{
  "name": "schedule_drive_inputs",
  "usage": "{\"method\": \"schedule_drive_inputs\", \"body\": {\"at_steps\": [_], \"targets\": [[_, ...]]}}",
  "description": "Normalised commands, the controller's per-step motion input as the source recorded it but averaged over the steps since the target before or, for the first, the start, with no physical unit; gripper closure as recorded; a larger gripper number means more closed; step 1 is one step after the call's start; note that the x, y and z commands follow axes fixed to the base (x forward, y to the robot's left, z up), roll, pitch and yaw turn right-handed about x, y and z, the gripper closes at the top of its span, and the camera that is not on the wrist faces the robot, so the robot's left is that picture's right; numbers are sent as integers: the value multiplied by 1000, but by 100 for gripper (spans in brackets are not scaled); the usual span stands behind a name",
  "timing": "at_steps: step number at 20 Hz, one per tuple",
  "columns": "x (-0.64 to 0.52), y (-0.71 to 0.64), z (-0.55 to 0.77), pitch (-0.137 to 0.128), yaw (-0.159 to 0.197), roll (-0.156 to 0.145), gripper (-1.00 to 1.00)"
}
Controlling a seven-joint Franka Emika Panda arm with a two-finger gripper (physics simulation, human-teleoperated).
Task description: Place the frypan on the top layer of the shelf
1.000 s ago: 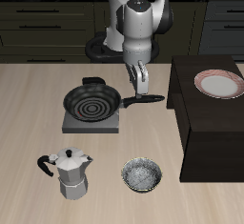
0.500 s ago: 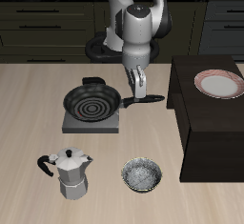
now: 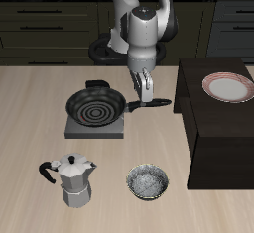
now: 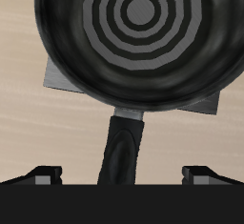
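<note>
The frypan [image 3: 95,106] is round and black with ring marks inside, and it rests on the grey burner plate [image 3: 96,128]. Its long handle [image 3: 152,103] points toward the shelf [image 3: 220,133], a dark boxy unit with a flat top. My gripper [image 3: 147,89] hangs just above the handle, open. In the wrist view the frypan [image 4: 133,37] fills the frame. There its handle [image 4: 124,152] runs between my two widely spread fingertips [image 4: 43,173], and my gripper [image 4: 122,175] is not touching it.
A pink-rimmed white plate [image 3: 227,86] lies on the shelf top. A silver moka pot [image 3: 71,179] and a small speckled bowl [image 3: 147,182] stand near the table's front edge.
The arm has shifted only a hair. The frypan has stayed on the burner plate.
</note>
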Motion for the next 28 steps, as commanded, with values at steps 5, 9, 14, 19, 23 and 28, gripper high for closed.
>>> {"method": "schedule_drive_inputs", "body": {"at_steps": [5,9,14,19,23,28], "targets": [[14,21,-208,5,-10,19,-100],[-73,127,-179,-5,21,23,-100],[-48,54,-90,-33,35,18,-100],[24,-1,-49,5,4,5,-100],[96,19,29,-3,8,0,-100],[46,14,-89,35,-7,-1,-100]]}}
